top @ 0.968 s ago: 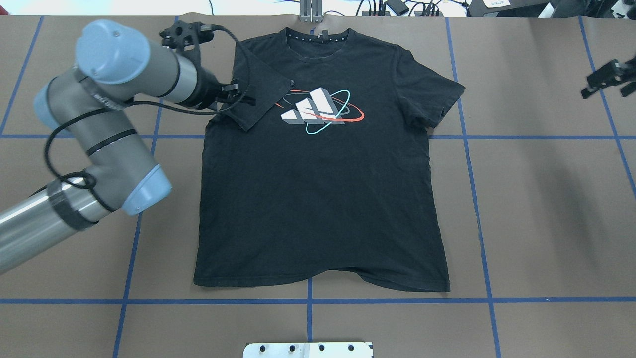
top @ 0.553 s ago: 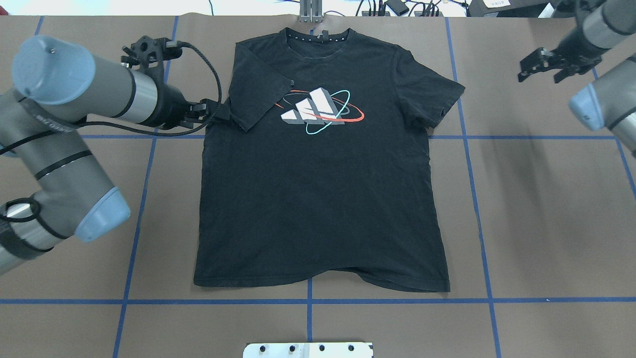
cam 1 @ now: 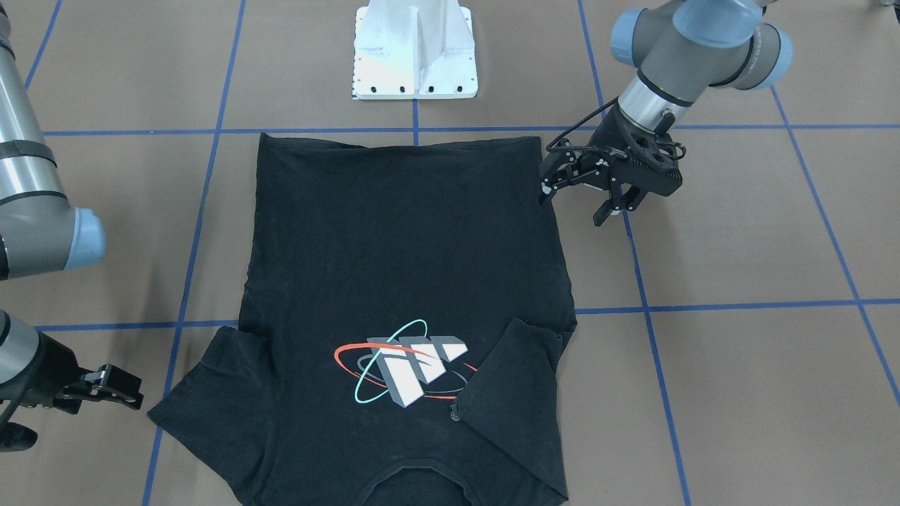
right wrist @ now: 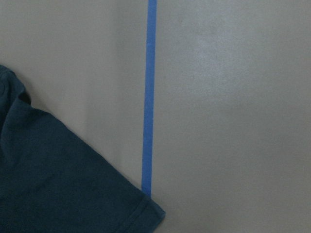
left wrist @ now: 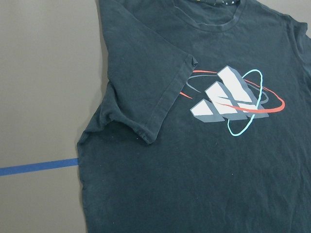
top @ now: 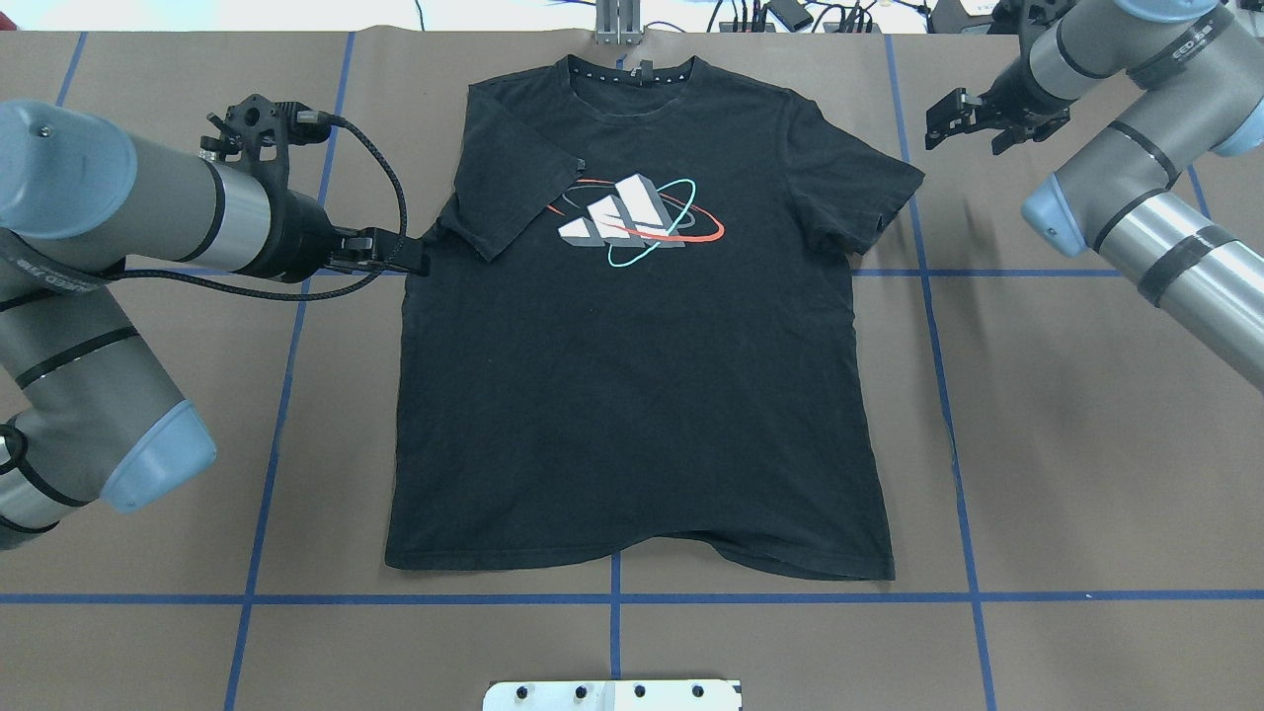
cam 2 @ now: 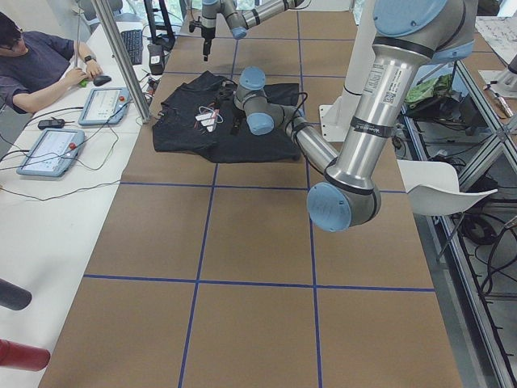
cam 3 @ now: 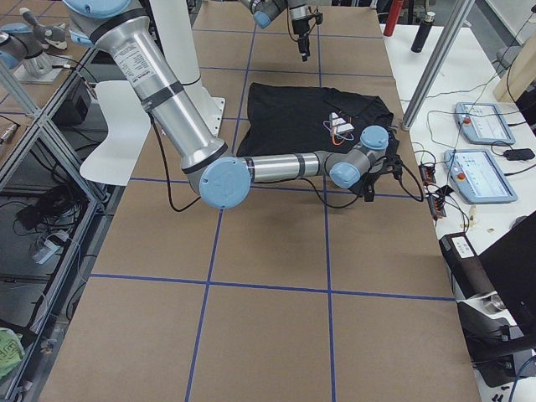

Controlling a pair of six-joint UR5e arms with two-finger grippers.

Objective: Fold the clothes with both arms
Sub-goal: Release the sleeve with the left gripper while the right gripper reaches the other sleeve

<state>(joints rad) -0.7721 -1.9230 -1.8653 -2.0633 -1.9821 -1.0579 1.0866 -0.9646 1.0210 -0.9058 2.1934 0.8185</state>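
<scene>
The T-shirt (top: 632, 395) showed one folded sleeve (top: 509, 188), so seemingly the left gripper (cam 1: 576, 200) hung spread, empty. The right gripper (top: 963, 128), spread too, hovered by the flat sleeve (top: 869, 197).

Bright, even overhead light leaves soft shadows on the table (top: 1066, 375), and the black T-shirt (top: 632, 415) shows little detail.
</scene>
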